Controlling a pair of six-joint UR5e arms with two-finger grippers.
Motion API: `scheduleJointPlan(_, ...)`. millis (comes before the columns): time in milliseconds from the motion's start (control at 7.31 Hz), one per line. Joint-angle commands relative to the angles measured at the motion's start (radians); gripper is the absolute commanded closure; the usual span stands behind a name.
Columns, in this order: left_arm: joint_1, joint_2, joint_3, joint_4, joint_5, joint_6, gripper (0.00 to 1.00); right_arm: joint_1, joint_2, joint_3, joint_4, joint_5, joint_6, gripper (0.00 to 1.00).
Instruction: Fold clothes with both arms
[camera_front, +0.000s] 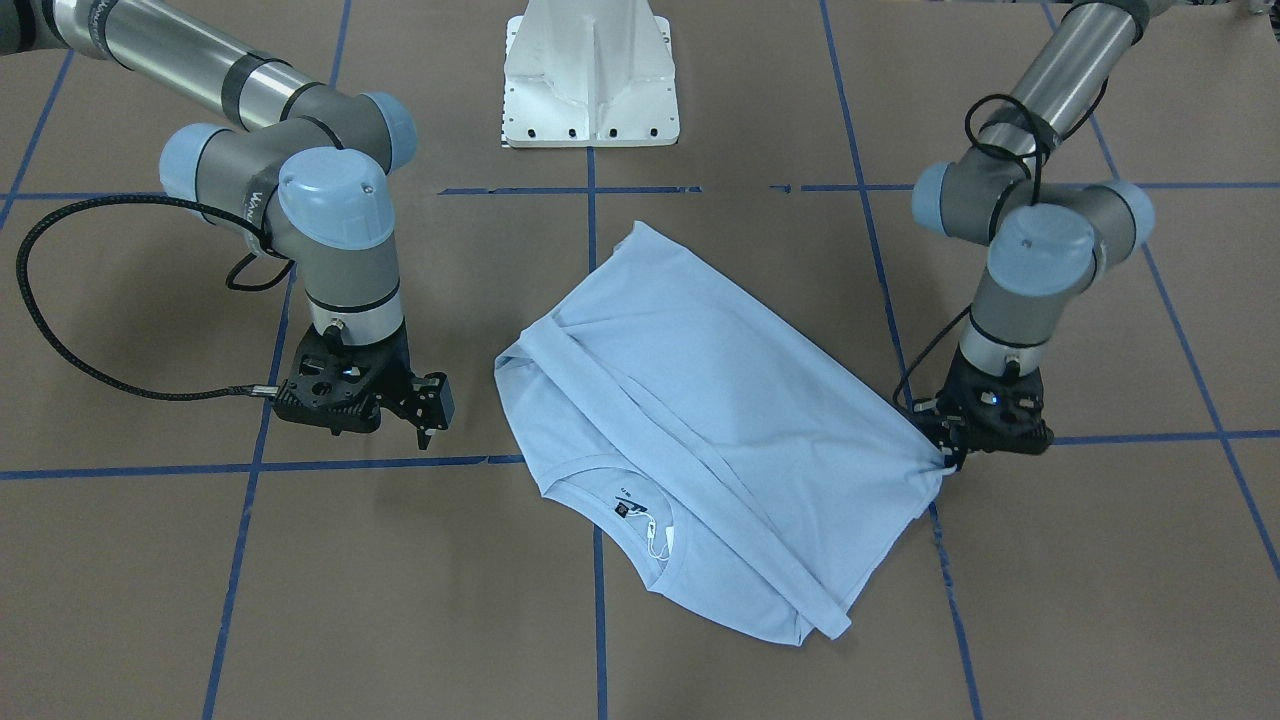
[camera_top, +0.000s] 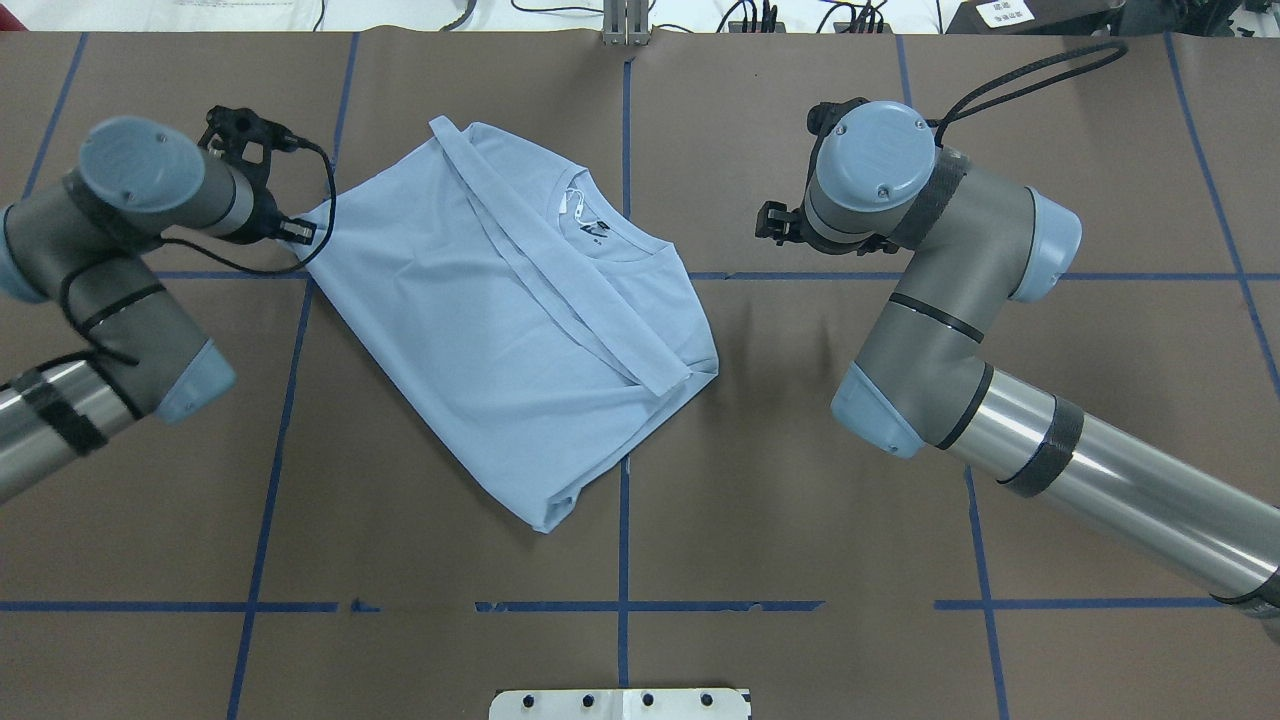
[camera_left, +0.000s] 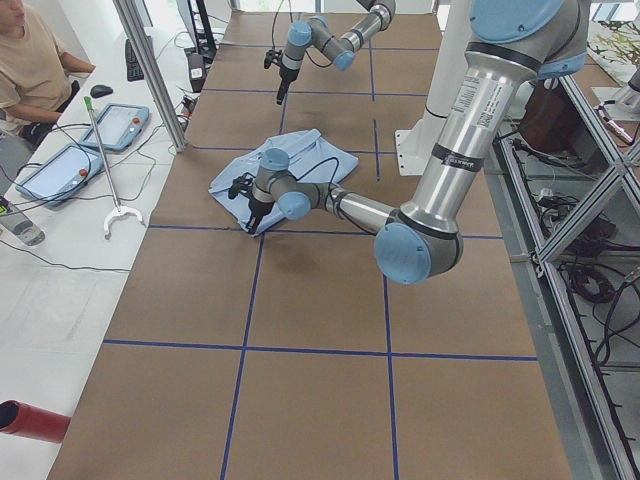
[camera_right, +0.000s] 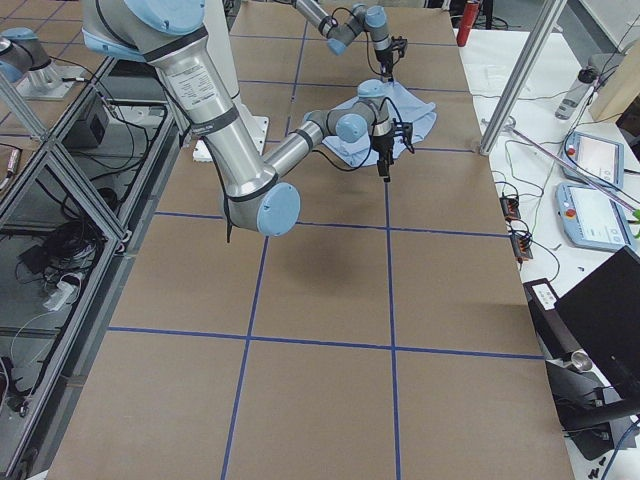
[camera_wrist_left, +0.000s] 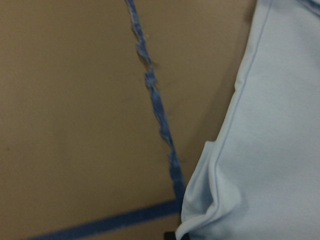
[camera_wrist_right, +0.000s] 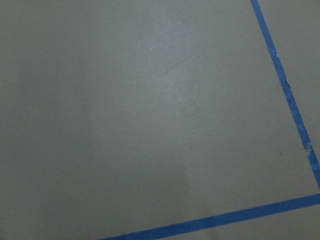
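The light blue T-shirt (camera_top: 480, 330) lies half-folded on the desk (camera_top: 800, 500), collar (camera_top: 610, 240) at twelve o'clock. The left pincer (camera_top: 300, 232) pinches its ten-o'clock corner. The right pincer (camera_top: 772, 222) hangs apart at two o'clock.

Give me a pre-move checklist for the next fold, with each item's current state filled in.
1. Left gripper has a corner of the light blue short-sleeved T-shirt: ok, the fabric bunches at its tips.
2. Right gripper has hold of the shirt: not ok, it is over bare brown table, apart from the cloth.
3. Right gripper ready to grasp: cannot tell, no view shows how its jaws stand.
4. Shirt lies flat: not ok, a folded band runs across it.
5. Shirt square to the blue tape grid: not ok, it lies askew.
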Motion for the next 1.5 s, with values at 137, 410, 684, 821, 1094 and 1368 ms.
scheduleJointPlan(137, -0.095, -0.159, 0.306, -0.165, 0.027, 0.125, 1.00, 0.001, 0.002, 0.004, 0.000, 0.000, 0.004, 0.00)
scheduleJointPlan(410, -0.121, -0.147, 0.274, -0.168, 0.016, 0.170, 0.01, -0.009, 0.000, -0.008, 0.074, -0.002, 0.017, 0.00)
scheduleJointPlan(684, -0.130, -0.130, 0.222, -0.168, -0.081, 0.169, 0.00, -0.045, 0.067, -0.060, 0.109, -0.005, 0.069, 0.00)
scheduleJointPlan(821, -0.132, -0.108, 0.191, -0.168, -0.134, 0.158, 0.00, -0.076, 0.135, -0.121, 0.112, -0.006, 0.167, 0.01)
scheduleJointPlan(1094, -0.132, -0.088, 0.165, -0.168, -0.136, 0.155, 0.00, -0.134, 0.224, -0.198, 0.110, -0.012, 0.281, 0.23)
scheduleJointPlan(1368, -0.132, -0.087, 0.162, -0.170, -0.137, 0.155, 0.00, -0.186, 0.290, -0.279, 0.109, -0.029, 0.320, 0.35)
